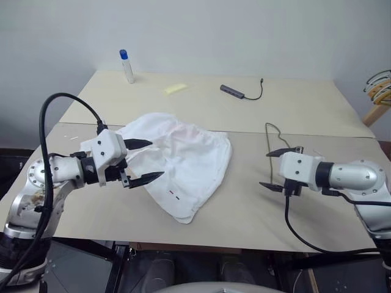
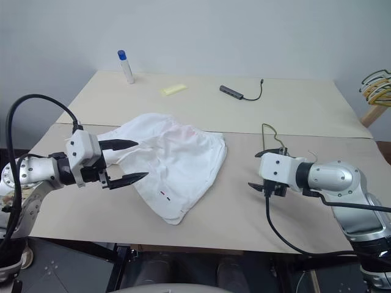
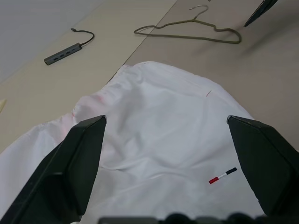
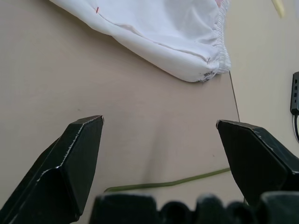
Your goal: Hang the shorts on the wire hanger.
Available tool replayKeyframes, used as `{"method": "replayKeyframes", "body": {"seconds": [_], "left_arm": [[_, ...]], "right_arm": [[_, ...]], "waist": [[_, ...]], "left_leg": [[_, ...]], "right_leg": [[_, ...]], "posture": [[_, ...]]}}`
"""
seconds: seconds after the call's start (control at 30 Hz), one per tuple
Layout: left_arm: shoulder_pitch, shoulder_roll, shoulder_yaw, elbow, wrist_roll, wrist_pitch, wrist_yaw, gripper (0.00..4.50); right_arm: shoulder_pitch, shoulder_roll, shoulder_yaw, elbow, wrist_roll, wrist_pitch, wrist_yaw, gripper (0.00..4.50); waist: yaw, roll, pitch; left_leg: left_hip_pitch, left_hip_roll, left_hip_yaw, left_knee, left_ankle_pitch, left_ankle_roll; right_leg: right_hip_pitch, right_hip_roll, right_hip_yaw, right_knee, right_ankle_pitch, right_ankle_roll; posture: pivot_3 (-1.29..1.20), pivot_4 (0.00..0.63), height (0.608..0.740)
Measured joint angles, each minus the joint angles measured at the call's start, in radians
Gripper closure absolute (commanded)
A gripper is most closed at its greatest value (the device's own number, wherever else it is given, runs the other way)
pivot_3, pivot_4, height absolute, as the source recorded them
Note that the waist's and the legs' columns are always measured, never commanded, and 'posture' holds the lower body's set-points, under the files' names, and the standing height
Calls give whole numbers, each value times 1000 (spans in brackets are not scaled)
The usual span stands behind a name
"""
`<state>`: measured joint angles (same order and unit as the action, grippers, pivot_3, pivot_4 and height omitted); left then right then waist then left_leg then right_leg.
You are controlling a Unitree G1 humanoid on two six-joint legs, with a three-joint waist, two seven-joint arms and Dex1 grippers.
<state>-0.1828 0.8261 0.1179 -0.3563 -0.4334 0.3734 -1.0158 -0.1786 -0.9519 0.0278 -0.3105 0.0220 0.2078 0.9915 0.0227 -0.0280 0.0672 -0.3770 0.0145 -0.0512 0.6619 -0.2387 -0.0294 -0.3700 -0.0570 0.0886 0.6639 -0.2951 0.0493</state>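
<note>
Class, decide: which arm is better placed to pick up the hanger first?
Probably right: the open right gripper hovers just beside the hanger, while the open left gripper hangs over the shorts.

No readable text, labels, brands or numbers anywhere; shorts (image 3: 163, 126) carry only a tiny wordless red-and-dark mark.

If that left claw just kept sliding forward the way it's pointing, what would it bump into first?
Most likely the crumpled white cloth shorts: the open left gripper points slightly downward over them, so it would probably meet the fabric well before the thin olive-green wire hanger beyond.
</note>
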Motion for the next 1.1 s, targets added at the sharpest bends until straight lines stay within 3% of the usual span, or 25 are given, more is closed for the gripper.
{"method": "replayKeyframes", "body": {"seconds": [0.63,0.8,0.97,1.1], "left_arm": [[-21,-23,-17,-2,-3,31,23,0],[-22,-62,-53,-27,-62,88,16,0],[6,-107,-145,-69,-161,140,-58,0],[-20,-25,-301,-49,-33,123,-120,0]], "right_arm": [[-10,1,2,5,2,14,10,14],[-14,-2,5,5,12,40,42,14],[-9,-4,4,-3,15,52,37,14],[-3,0,4,-39,15,69,25,14]], "waist": [[-5,0,0],[-12,0,0],[-17,0,0],[-22,0,0]], "left_leg": [[0,0,0,0,0,0],[0,0,0,0,0,0],[0,0,0,0,0,0],[1,0,0,0,0,0]], "right_leg": [[0,0,0,0,0,0],[0,0,0,0,0,0],[0,0,0,0,0,0],[1,1,0,0,0,0]], "posture": [[54,0,740],[39,0,740],[24,0,740],[16,0,740]]}}
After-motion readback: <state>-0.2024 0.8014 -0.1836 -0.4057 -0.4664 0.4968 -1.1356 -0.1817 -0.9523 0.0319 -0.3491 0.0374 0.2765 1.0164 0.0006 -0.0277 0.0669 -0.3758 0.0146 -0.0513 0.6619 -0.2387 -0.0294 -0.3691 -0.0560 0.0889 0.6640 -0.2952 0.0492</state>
